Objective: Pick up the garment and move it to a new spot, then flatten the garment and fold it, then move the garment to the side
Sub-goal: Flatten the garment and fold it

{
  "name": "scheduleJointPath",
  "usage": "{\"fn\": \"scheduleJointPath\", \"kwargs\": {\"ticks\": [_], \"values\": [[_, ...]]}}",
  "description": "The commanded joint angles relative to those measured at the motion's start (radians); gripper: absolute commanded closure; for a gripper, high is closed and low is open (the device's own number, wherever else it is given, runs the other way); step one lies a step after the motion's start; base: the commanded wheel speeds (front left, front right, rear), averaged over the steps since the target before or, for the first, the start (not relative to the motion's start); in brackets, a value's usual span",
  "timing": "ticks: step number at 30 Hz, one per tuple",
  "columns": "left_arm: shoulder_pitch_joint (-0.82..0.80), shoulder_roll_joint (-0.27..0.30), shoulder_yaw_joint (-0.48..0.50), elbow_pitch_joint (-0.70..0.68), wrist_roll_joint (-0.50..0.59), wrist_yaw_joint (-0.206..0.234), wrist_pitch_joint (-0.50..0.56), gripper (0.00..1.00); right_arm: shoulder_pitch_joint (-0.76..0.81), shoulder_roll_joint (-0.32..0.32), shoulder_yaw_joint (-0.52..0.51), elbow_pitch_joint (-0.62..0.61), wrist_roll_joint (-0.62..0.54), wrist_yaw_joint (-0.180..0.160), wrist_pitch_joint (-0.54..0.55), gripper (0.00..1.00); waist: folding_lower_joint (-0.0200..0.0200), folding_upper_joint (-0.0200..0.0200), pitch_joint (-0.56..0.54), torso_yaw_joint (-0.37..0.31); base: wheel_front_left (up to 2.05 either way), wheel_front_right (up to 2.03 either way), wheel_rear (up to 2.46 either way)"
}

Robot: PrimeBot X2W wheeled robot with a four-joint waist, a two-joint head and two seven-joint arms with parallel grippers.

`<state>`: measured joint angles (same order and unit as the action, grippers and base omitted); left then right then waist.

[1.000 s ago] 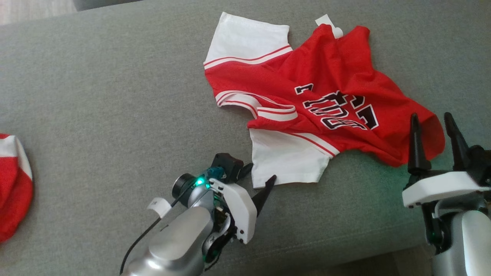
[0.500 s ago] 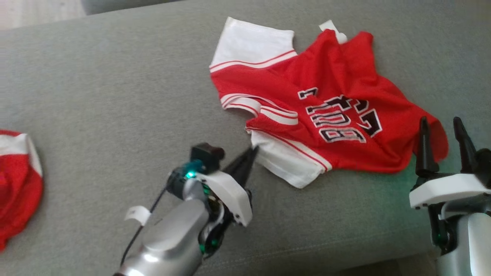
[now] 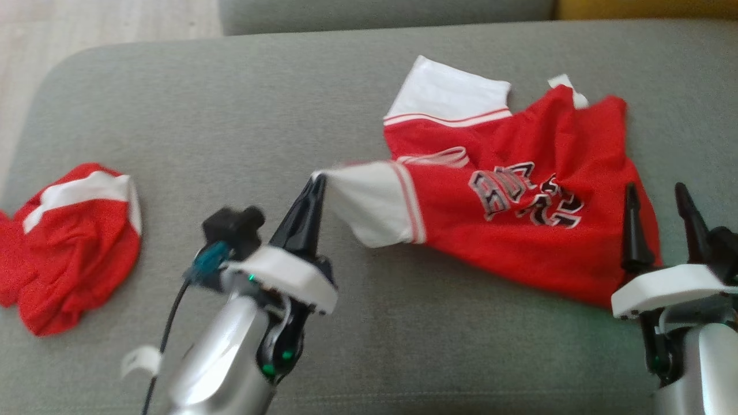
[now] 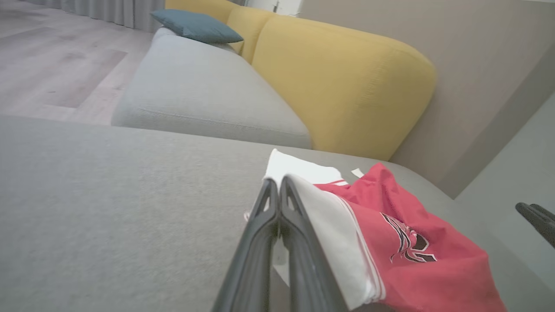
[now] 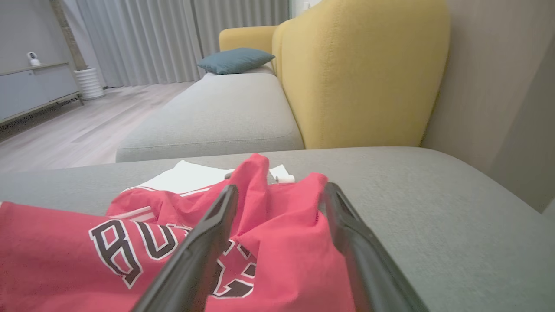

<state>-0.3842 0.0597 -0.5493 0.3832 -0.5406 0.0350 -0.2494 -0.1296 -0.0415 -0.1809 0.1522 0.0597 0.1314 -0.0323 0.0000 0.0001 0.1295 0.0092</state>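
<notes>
Left gripper (image 3: 318, 180) pinches the jersey (image 3: 519, 242) by its white sleeve (image 3: 369, 210); the rest lies right of the fingers. Right gripper (image 3: 655, 193) is wide over the red edge. Head view shows a red cloth (image 3: 75, 248) far left; wrist views, a yellow backrest (image 4: 347, 86) ahead.

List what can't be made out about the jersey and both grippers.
Head view: lettering on jersey, blurred and broken by folds.
Left wrist view: sleeve edge in left gripper, hidden by shut fingers.
Head view: whether right gripper touches jersey, unclear.
Head view: other red garment, cut by left edge.
</notes>
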Motion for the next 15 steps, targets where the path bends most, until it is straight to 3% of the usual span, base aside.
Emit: {"fn": "scheduleJointPath", "kwargs": {"ticks": [1,7,11,12,13,14,15], "values": [[-0.006,0.013,0.065,-0.05,0.024,0.005,-0.012,1.0,-0.003,-0.009,0.03,-0.029,-0.009,-0.001,0.004,0.0,0.0,-0.0001,-0.02,0.028,0.0,0.0,0.0],[0.084,0.008,0.171,-0.079,0.109,0.006,-0.012,1.0,0.012,-0.009,0.052,-0.024,-0.005,-0.001,0.015,0.0,0.0,-0.0001,-0.034,0.051,0.0,0.0,0.0],[0.129,0.006,0.169,-0.028,0.164,-0.016,-0.012,1.0,0.021,-0.009,0.066,-0.012,0.0,-0.001,0.024,0.0,0.0,-0.0001,-0.039,0.057,0.0,0.0,0.0],[0.137,0.005,0.166,-0.01,0.173,-0.019,-0.012,0.83,0.022,-0.009,0.069,-0.009,0.001,-0.001,0.026,0.0,0.0,-0.0001,-0.041,0.057,0.0,0.0,0.0],[0.143,0.004,0.165,0.002,0.178,-0.02,-0.012,0.55,0.021,-0.009,0.073,-0.005,0.001,-0.001,0.029,0.0,0.0,-0.0001,-0.042,0.057,0.0,0.0,0.0],[0.148,0.001,0.171,0.008,0.179,-0.018,-0.012,0.0,0.019,-0.009,0.077,-0.003,0.001,-0.001,0.032,0.0,0.0,-0.0001,-0.042,0.058,0.0,0.0,0.0],[0.156,-0.002,0.18,0.007,0.178,-0.017,-0.012,0.0,0.008,-0.009,0.084,0.001,0.001,-0.001,0.04,0.0,0.0,-0.0001,-0.042,0.06,0.0,0.0,0.0]]}}
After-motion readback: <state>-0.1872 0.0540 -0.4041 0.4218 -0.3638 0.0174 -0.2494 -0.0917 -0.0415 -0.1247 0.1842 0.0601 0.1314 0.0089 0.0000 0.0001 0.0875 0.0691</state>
